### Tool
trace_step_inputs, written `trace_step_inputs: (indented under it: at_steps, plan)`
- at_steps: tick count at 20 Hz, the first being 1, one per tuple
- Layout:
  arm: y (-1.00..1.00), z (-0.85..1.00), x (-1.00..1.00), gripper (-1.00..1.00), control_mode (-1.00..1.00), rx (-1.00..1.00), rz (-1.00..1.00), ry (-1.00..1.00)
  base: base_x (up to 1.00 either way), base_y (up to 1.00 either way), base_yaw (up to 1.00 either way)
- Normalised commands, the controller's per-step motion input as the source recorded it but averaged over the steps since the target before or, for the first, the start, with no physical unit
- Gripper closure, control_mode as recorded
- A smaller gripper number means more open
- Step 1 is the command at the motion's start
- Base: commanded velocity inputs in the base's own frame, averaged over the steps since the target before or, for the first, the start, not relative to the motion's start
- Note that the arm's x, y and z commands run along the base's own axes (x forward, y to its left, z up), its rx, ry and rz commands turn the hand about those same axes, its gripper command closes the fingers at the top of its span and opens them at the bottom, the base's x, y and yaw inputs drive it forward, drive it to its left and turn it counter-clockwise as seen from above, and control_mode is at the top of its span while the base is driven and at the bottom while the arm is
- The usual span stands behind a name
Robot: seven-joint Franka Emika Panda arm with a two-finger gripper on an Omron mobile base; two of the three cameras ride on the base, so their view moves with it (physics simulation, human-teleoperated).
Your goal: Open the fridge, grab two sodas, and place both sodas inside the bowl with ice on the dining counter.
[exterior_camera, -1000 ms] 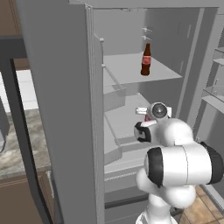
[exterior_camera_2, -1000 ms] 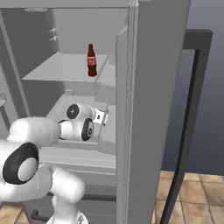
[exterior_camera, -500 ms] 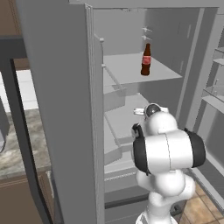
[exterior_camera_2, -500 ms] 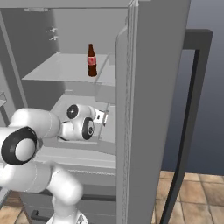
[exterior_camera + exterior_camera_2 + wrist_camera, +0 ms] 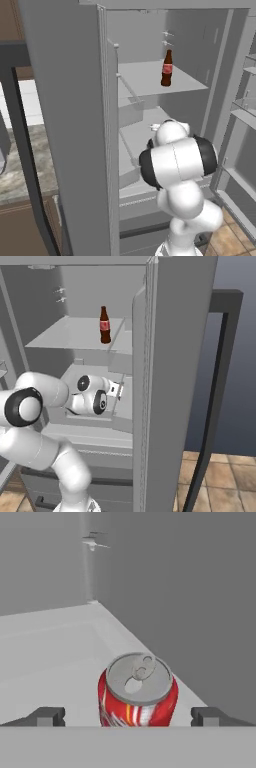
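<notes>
The grey fridge (image 5: 65,125) stands with its doors swung wide. My arm reaches onto its lower shelf (image 5: 100,428). In the hand view a short red soda can (image 5: 137,694) with a silver top stands upright on that shelf, close to the right inner wall. My gripper (image 5: 127,716) is open, with one dark fingertip (image 5: 47,716) on either side of the can and a gap to each. The other soda, a dark cola bottle (image 5: 167,68) with a red label, stands upright on the shelf above, and the right base view shows that bottle (image 5: 104,325) too.
The open right fridge door (image 5: 180,356) stands close beside my forearm. Door racks (image 5: 245,110) hang on the other side. A marble counter top (image 5: 20,165) lies left of the fridge, behind a dark frame (image 5: 22,150). The floor is tiled (image 5: 220,476).
My elbow and upper arm have swung across in front of the lower shelf, while the hand has stayed almost in place inside the fridge. The bottle has not moved.
</notes>
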Motion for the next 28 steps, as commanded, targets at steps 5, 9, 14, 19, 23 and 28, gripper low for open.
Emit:
trace_step_inputs:
  at_steps: [5,9,14,19,23,28]
  plan:
    - [0.0,-0.13,0.16,-1.0,-1.0,0.0,-0.02,0.0,0.0,0.0,0.0]
    - [0.0,-0.11,0.17,-1.0,-1.0,0.0,-0.02,0.0,0.0,0.0,0.0]
    - [-0.03,-0.09,0.2,-1.0,-1.0,0.0,-0.01,0.0,0.0,0.0,0.0]
    - [-0.05,-0.12,0.12,1.0,-1.0,0.0,-0.01,0.0,0.0,0.0,0.0]
    - [-0.1,-0.18,0.03,1.0,-1.0,0.0,0.0,0.01,0.0,0.0,0.0]
    - [-0.01,-0.03,0.04,1.0,-1.0,0.0,0.0,0.0,0.0,0.0,0.0]
